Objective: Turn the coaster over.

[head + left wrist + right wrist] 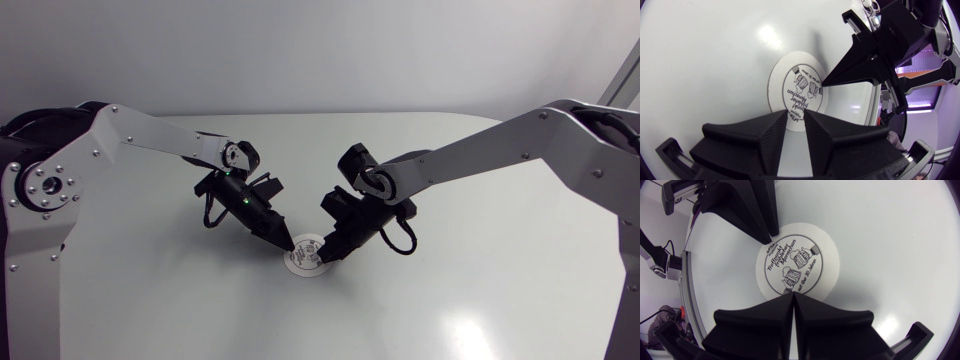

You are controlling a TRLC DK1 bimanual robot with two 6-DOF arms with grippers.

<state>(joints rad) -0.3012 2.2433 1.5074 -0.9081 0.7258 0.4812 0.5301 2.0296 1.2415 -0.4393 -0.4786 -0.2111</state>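
The round white coaster (pixel 304 261) lies flat on the table with its black print facing up. My left gripper (pixel 290 243) comes in from the left, its tips on the coaster's left rim. In the left wrist view its fingers (pixel 774 127) stand a narrow gap apart over the near edge of the coaster (pixel 795 75), gripping nothing. My right gripper (pixel 328 253) is shut, its joined tips (pixel 792 294) resting on the coaster (pixel 800 265) at the opposite edge. The left wrist view shows the right gripper (pixel 824 83) touching the print.
The white table (pixel 450 290) surrounds the coaster. Both arms slant in from the sides and meet over the middle, with a black cable loop (pixel 405 240) hanging by the right wrist.
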